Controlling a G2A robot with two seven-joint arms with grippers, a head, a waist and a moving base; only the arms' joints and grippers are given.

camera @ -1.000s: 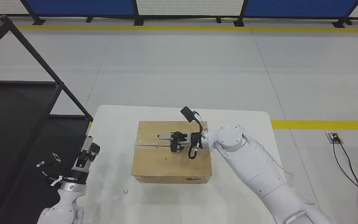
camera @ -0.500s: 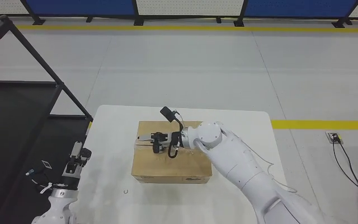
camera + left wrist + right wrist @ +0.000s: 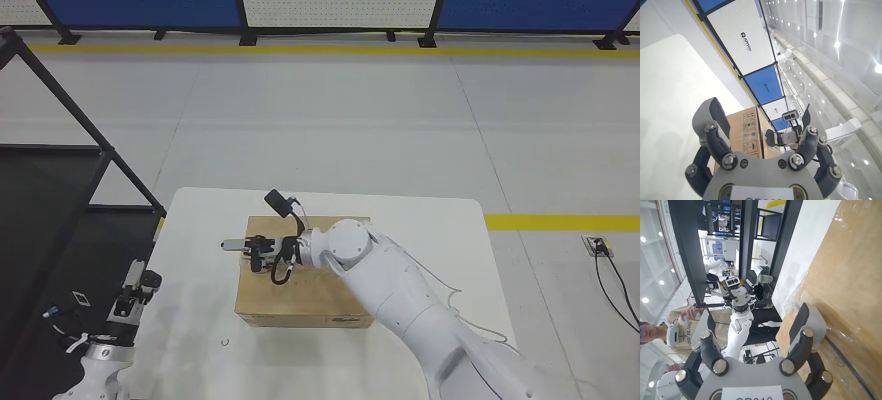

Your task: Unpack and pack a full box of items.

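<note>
- Sitting shut in the middle of the white table (image 3: 200,300), the cardboard box (image 3: 310,295) lies flat with its long axis running across the robot from side to side
- The seam on its top follows that long axis and lies nearer the far edge than the near one
- The box is plain brown board with square edges; glossy clear tape (image 3: 838,333) lies wrinkled along the seam and over the end, and one side wall shows small black handling symbols
- The right gripper (image 3: 238,245) is at the box's left end, near the middle where the seam runs out, with its arm stretched across the box top from the robot's right
- Its fingers are spread wide with nothing between them
- One ribbed black pad (image 3: 797,323) sits just over the taped top edge; whether it touches the tape cannot be told
- The other finger hangs out past the box end, above the table
- The left gripper (image 3: 140,285) is off the table's left edge, well apart from the box, and tilted up towards it
- It too is spread wide and holds nothing; its fingers are curved grey metal with dimpled black pads
</note>
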